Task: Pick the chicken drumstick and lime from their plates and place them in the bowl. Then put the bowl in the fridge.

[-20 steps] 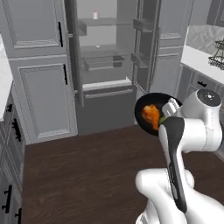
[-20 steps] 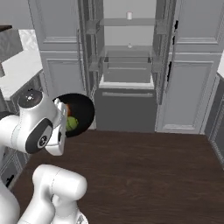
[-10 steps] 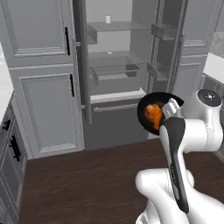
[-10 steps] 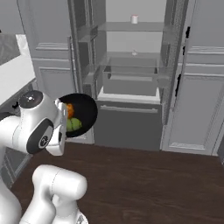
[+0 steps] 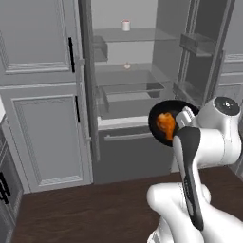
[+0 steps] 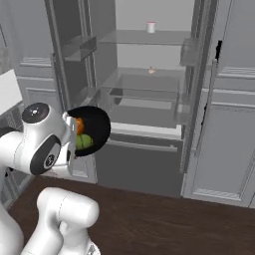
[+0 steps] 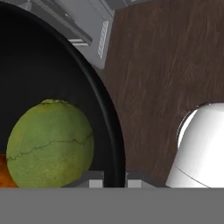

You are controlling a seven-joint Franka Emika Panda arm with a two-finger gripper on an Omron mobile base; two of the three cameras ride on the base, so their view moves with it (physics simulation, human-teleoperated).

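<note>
I had the black bowl (image 5: pixel 159 114) up in the air in front of the open fridge (image 6: pixel 144 107), well above the dark wood floor (image 6: pixel 164 219), and it sat tipped on its side rather than level. My gripper (image 7: pixel 115 178) was clamped on the bowl's rim, one finger (image 7: pixel 97 178) inside the wall and the other outside, with the rim running right between them in the hand view. The lime (image 7: pixel 50 144) lay in the bowl close against that rim, yellow-green with a thin dark crack line across its skin. Beside it, at the very left edge of the hand view, I caught an orange sliver of the chicken drumstick (image 5: pixel 165 125); from the left base view it showed plainly, orange-brown against the black inside of the bowl. From the right base view the lime and the orange piece peeked out between my white wrist and the bowl's dark back. The fridge stood with its doors swung wide, pale inside, glass shelves (image 5: pixel 135 34) across it and a clear drawer (image 5: pixel 130 90) lower down. A small white cup (image 6: pixel 151 27) stood on the top shelf, and a tiny pale item sat on the shelf below, too small to name
</note>
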